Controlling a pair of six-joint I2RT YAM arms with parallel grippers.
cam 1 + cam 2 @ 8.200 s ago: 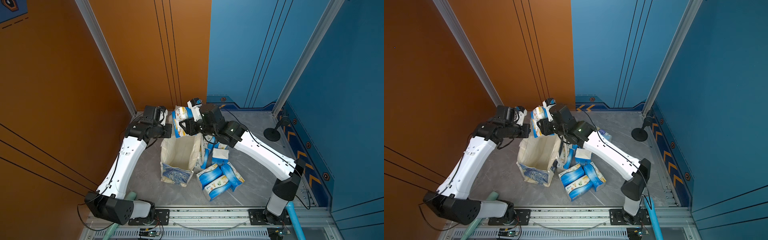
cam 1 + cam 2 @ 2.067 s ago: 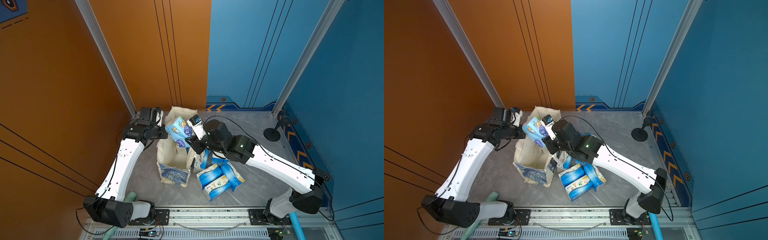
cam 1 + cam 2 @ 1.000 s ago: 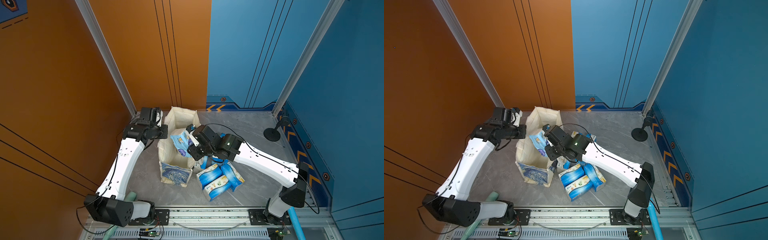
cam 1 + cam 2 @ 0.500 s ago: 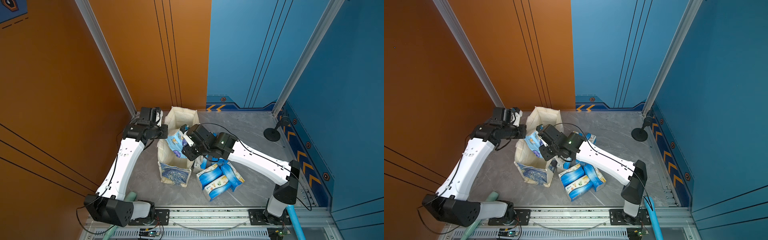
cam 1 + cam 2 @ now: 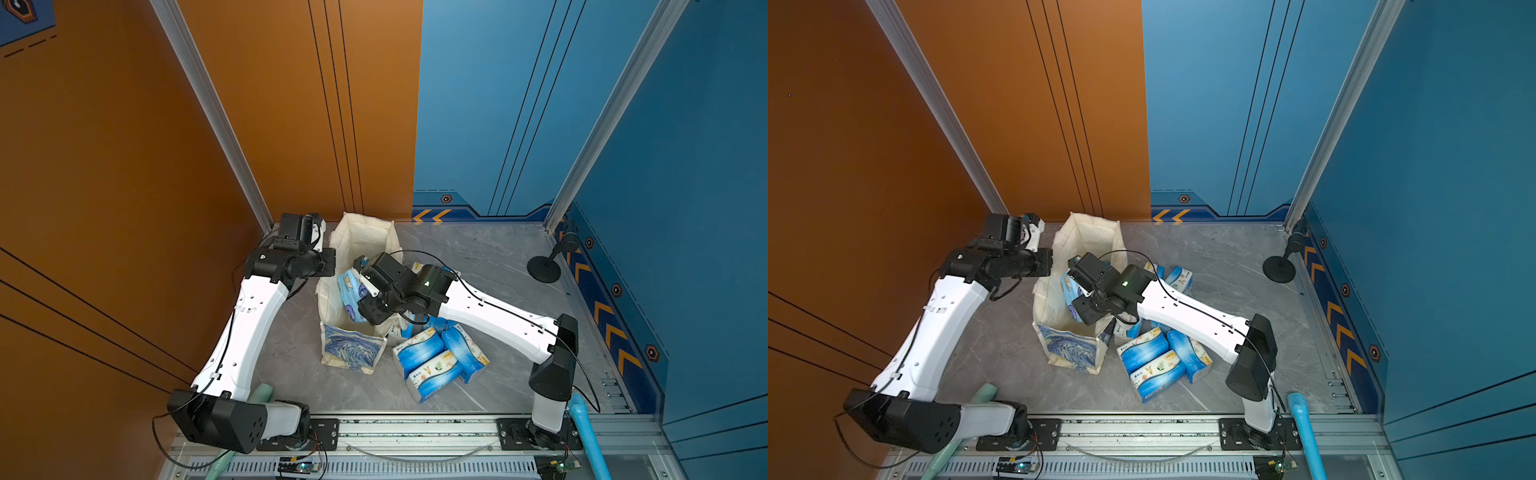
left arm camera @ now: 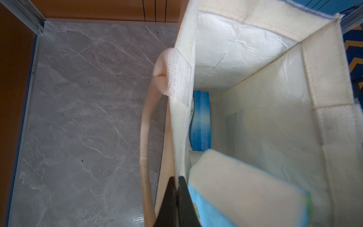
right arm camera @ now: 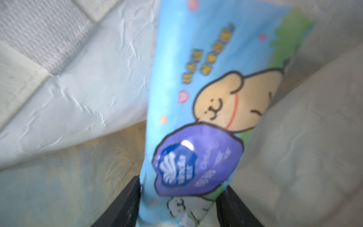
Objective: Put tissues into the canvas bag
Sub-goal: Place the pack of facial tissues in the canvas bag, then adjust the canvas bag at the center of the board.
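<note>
Pinching the canvas bag at its rim, the left pincer is clenched. Inside the bag, a pale blue tissue pack stands between the jaws of the right pincer; gripped or loosened, I cannot tell.

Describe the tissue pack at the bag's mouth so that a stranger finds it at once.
Find the cream canvas bag standing open between the two arms. The pack tilts in its mouth, between the right gripper's jaws. Only it is pale blue with a cartoon bear; the packs beside the bag are darker, wave-banded.
</note>
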